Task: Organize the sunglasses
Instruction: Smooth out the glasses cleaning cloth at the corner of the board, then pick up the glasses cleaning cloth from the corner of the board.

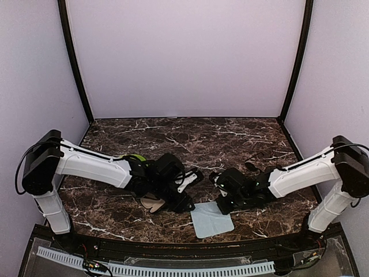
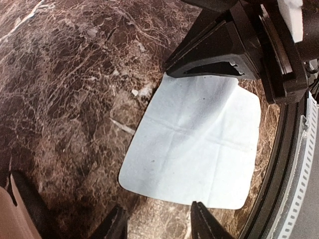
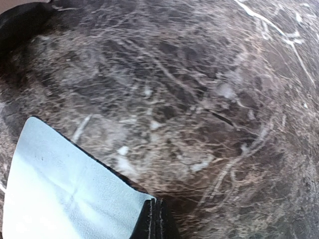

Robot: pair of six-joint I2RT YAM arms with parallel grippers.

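Observation:
A dark, thin-framed pair of sunglasses [image 1: 253, 165] lies on the marble behind my right arm, small and hard to make out. A light blue cloth [image 1: 211, 219] lies flat near the front edge. My right gripper [image 1: 222, 205] is down at the cloth's far corner, and in the right wrist view its fingers [image 3: 155, 221] are pressed together on that corner of the cloth [image 3: 65, 199]. My left gripper [image 1: 185, 203] hovers just left of the cloth. Its two fingertips [image 2: 203, 221] stand apart over bare marble, short of the cloth [image 2: 194, 144].
A brown case [image 1: 153, 202] lies under my left wrist, and its edge [image 2: 17, 211] shows at the bottom left of the left wrist view. The table's black front rim [image 2: 279, 169] runs just past the cloth. Purple walls enclose the marble table [image 1: 190, 138].

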